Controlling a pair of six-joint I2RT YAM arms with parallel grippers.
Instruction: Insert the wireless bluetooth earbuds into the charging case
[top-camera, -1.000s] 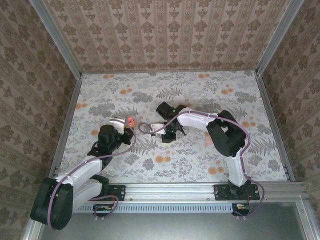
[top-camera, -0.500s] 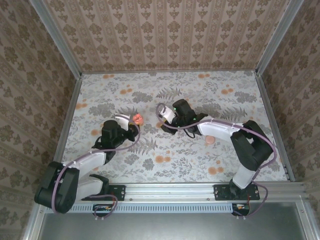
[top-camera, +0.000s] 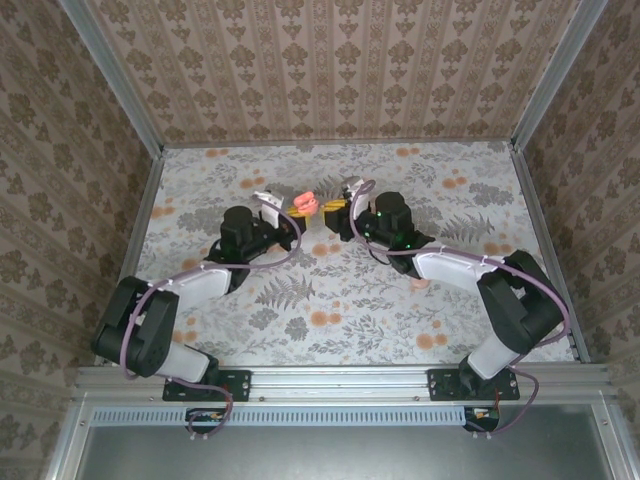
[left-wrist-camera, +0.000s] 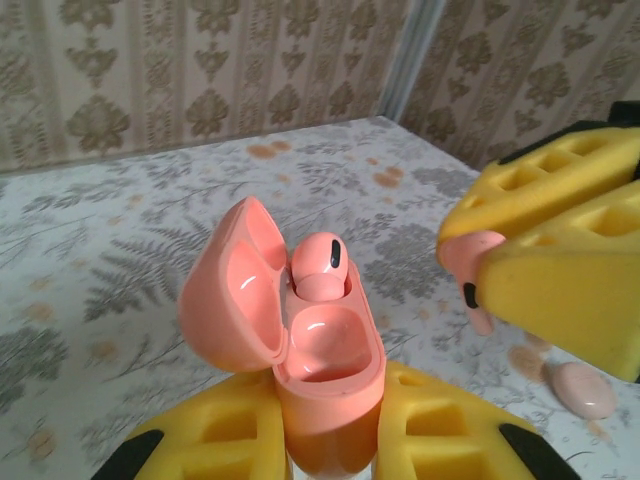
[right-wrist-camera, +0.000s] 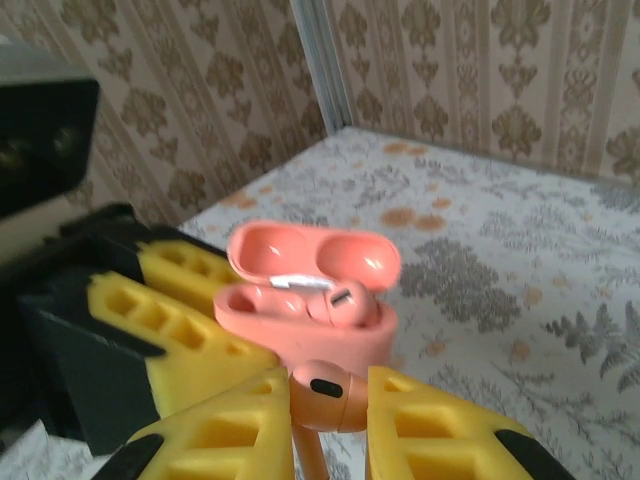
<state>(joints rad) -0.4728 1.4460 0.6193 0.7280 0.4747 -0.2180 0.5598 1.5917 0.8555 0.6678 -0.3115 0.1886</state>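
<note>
The coral charging case (left-wrist-camera: 322, 372) stands upright with its lid open to the left, and my left gripper (left-wrist-camera: 325, 425) is shut on its lower body. One earbud (left-wrist-camera: 320, 264) sits in the far slot; the near slot is hollow. My right gripper (right-wrist-camera: 338, 402) is shut on the other earbud (right-wrist-camera: 335, 390), stem down, just in front of the case (right-wrist-camera: 300, 330). In the top view the left gripper (top-camera: 284, 217) and right gripper (top-camera: 340, 211) face each other over the back middle of the table, with the case (top-camera: 303, 206) between them.
A round pale-pink disc (top-camera: 420, 281) lies on the floral tabletop to the right, under the right arm; it also lies low at right as the disc (left-wrist-camera: 585, 388). Patterned walls with metal corner posts (top-camera: 150, 165) close in the table on three sides.
Both arms have swung toward the back middle of the table. The left gripper carried the case up and right; the right gripper rose from the table centre to face it.
</note>
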